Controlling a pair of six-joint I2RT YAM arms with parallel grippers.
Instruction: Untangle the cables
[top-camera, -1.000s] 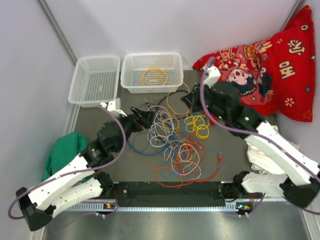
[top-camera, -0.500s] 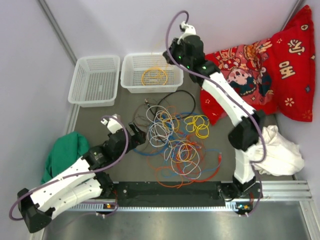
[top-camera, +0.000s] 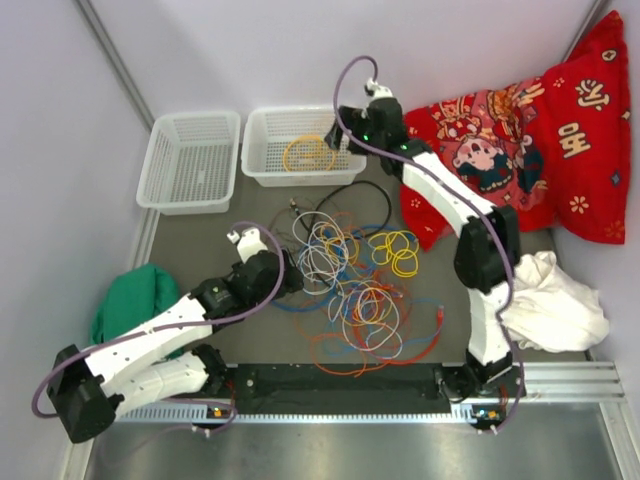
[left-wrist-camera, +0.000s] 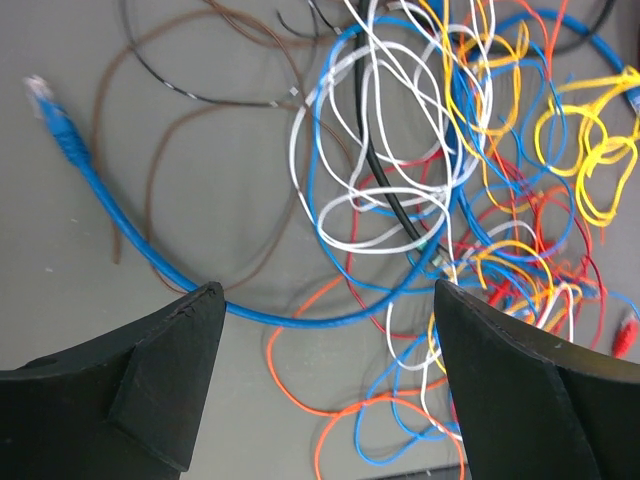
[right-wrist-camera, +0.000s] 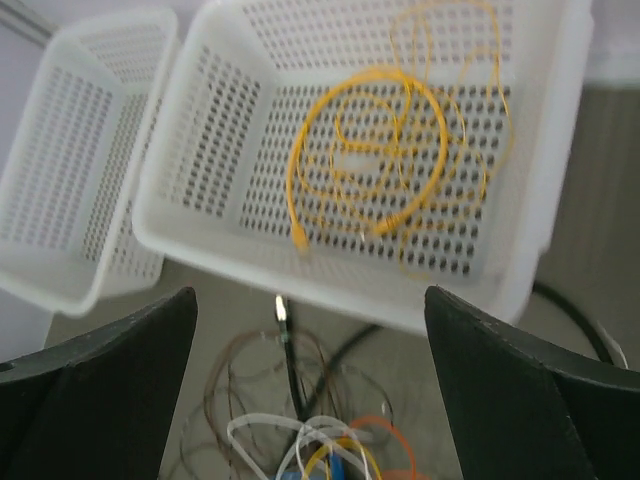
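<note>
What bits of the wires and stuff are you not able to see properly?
Top view: the pile of cables overlaps itself, too thin to trace.
Left wrist view: the blue cable has its far end lost in the tangle.
Right wrist view: the yellow cable in the basket is blurred; plugs unclear.

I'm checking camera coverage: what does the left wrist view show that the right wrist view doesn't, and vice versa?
Only the left wrist: a blue cable with its plug end, beyond the open left claw. Only the right wrist: two white perforated plastic baskets, one holding a coiled yellow cable, one empty, beyond the open right claw. Both: the grey tabletop and the multicoloured tangle of thin wires, just its edge in the right wrist view.
</note>
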